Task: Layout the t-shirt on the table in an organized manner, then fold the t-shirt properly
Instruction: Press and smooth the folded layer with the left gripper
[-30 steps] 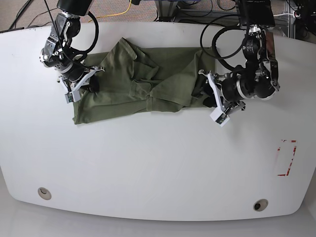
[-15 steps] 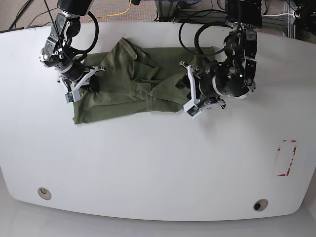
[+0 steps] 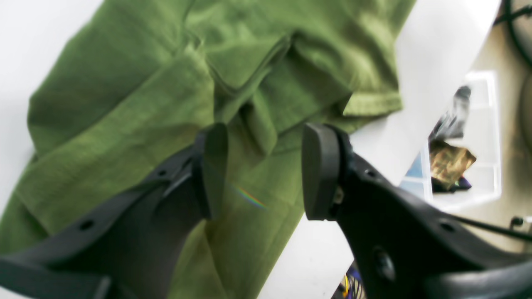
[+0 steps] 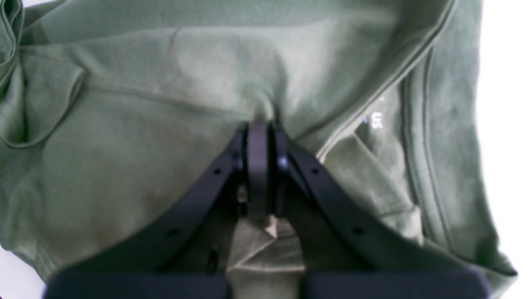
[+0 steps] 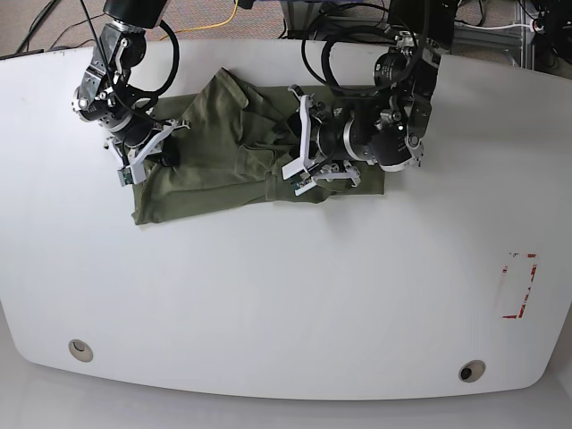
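Note:
The olive-green t-shirt [image 5: 223, 161] lies crumpled and partly bunched on the far half of the white table [image 5: 268, 295]. My right gripper [image 5: 164, 154] is at the shirt's left end. In the right wrist view it [image 4: 258, 128] is shut, pinching a ridge of the t-shirt [image 4: 145, 145]. My left gripper [image 5: 299, 152] hovers over the shirt's middle-right folds. In the left wrist view it [image 3: 266, 166] stands open above the wrinkled t-shirt [image 3: 124, 104], with nothing between its fingers [image 3: 214, 166].
Two metal grommets [image 5: 80, 349] [image 5: 471, 370] sit near the front edge and a red-marked rectangle [image 5: 518, 286] at the right. Cables and stands crowd the far edge. A clear bin [image 3: 457, 145] shows beyond the table's edge [image 3: 436, 62].
My left arm has swept leftward from the shirt's right edge to over its middle, jaws still open. The right arm has stayed put, gripping the shirt.

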Available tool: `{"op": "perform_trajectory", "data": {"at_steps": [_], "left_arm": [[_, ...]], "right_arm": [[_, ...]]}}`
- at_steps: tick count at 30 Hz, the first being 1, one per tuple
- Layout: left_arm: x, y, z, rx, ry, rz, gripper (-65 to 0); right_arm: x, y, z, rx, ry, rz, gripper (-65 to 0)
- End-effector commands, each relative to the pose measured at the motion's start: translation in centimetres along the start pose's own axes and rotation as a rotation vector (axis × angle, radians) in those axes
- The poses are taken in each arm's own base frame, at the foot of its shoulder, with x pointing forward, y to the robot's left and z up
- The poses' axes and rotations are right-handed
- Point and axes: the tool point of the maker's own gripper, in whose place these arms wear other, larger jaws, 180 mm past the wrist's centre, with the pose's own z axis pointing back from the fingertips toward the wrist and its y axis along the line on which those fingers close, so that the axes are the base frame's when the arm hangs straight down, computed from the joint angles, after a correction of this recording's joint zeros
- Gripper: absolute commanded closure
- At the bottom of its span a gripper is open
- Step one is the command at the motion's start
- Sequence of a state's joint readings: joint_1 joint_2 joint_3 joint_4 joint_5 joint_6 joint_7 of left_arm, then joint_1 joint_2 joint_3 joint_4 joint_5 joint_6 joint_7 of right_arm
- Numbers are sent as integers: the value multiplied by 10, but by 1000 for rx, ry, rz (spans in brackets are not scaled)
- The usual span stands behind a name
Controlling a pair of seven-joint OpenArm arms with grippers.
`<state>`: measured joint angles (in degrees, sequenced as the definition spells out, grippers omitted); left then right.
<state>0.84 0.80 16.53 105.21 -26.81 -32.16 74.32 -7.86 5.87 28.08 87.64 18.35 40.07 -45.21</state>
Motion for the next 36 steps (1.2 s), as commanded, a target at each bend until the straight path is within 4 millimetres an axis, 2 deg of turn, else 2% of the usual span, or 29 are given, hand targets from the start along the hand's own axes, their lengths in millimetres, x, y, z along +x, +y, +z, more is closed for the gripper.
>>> {"op": "perform_trajectory", "data": {"at_steps": [1, 4, 6, 10, 13, 16, 29, 36], "left_arm": [[18, 11, 14, 42, -74, 1, -258], [16, 30, 25, 91, -96, 51, -251], [13, 43, 32, 125, -112, 93, -225], [6, 67, 45, 197, -176, 195, -96], [-5, 83, 54, 263, -206, 319, -40], [-12, 92, 59, 304, -226, 393, -47], [-34, 103, 61, 380, -221, 616, -51], [-48, 110, 58, 450, -155, 617, -53]], "right_arm": [[-15, -5, 2, -21, 73, 15, -6], [-15, -5, 2, -21, 73, 15, -6], [-14, -5, 2, -20, 72, 15, -6], [-14, -5, 2, -20, 72, 15, -6], [-14, -5, 2, -20, 72, 15, -6], [-14, -5, 2, -20, 72, 15, -6], [-14, -5, 2, -20, 72, 15, -6], [-15, -4, 2, -20, 74, 16, -6]]}}
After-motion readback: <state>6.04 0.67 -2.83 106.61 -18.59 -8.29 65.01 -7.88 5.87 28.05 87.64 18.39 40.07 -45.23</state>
